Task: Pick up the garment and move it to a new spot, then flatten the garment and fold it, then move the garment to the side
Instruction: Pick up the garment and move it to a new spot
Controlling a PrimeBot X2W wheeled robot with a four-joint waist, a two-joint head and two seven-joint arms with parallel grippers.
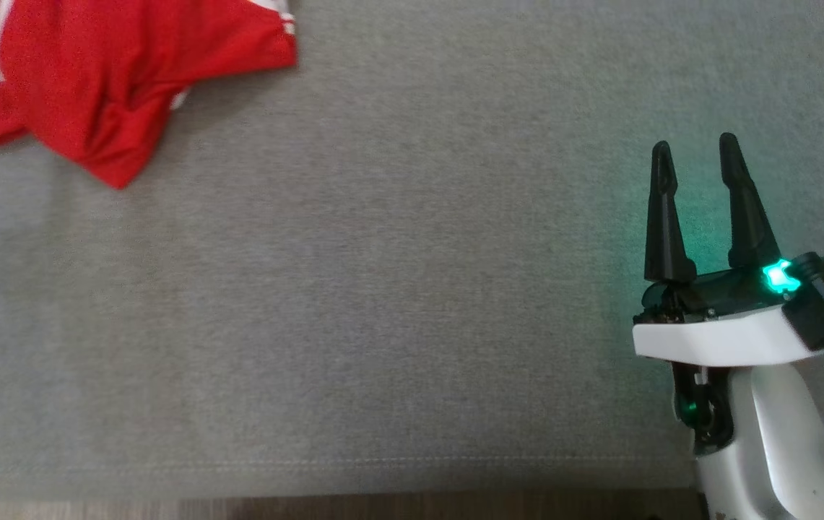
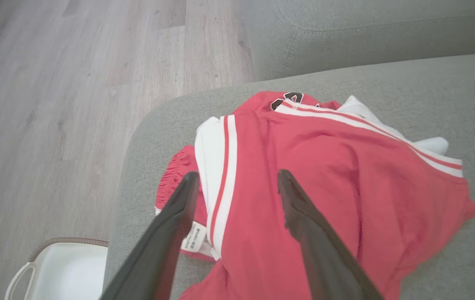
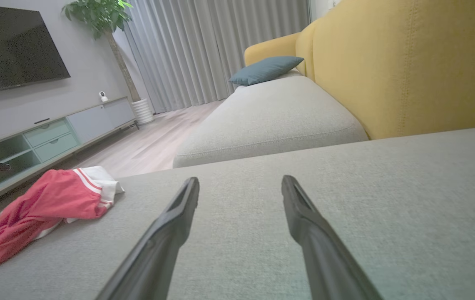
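Observation:
The garment is red with white stripes and lies crumpled at the far left corner of the grey cushion. In the left wrist view my left gripper hangs open just above the garment, its fingers apart over the striped edge, with nothing between them. My right gripper stands open at the right of the cushion, far from the garment. From the right wrist view its open gripper points over bare cushion, and the garment lies at the left.
The cushion's left edge drops to a wood floor. A white basket stands on the floor beside that edge. A yellow sofa back rises behind the cushion, with another grey seat and a blue pillow beyond.

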